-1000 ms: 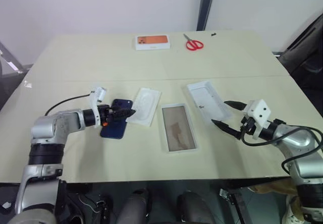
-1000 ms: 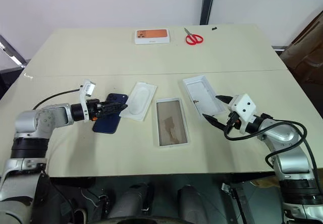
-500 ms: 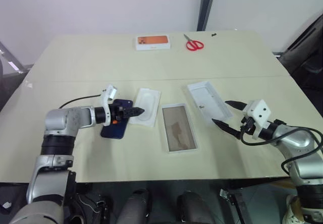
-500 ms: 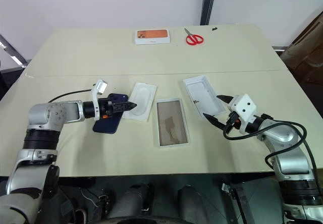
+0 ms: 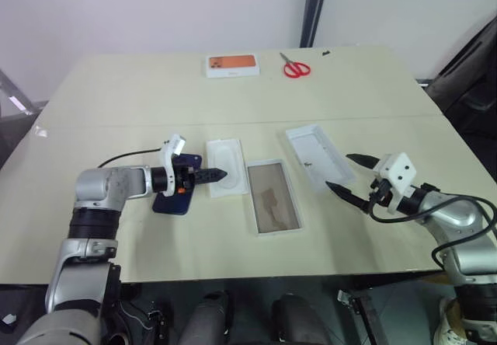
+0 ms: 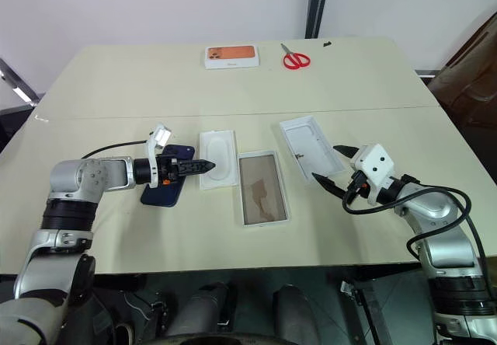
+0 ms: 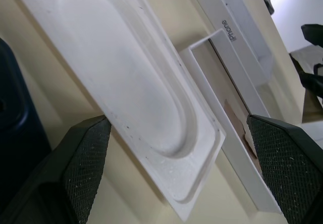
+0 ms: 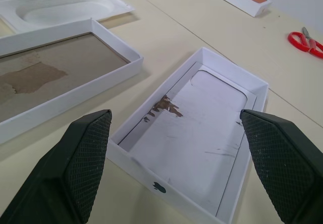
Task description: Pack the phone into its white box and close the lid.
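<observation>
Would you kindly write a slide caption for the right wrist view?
Open right pincer facing the upturned lid, with the white box alongside.

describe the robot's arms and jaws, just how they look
Both arms are silver-grey metal with black joint bands. Each ends in a gripper, left gripper and right gripper, with two black pointed fingers with knurled pads. A white camera block sits on each wrist, fed by a black cable.

A navy phone (image 5: 172, 197), a white box (image 5: 272, 197) with brown floor, a white lid (image 5: 320, 154), red scissors (image 5: 296, 68) and an orange-topped box (image 5: 231, 64) lie on a beige desk (image 5: 373, 96).
</observation>
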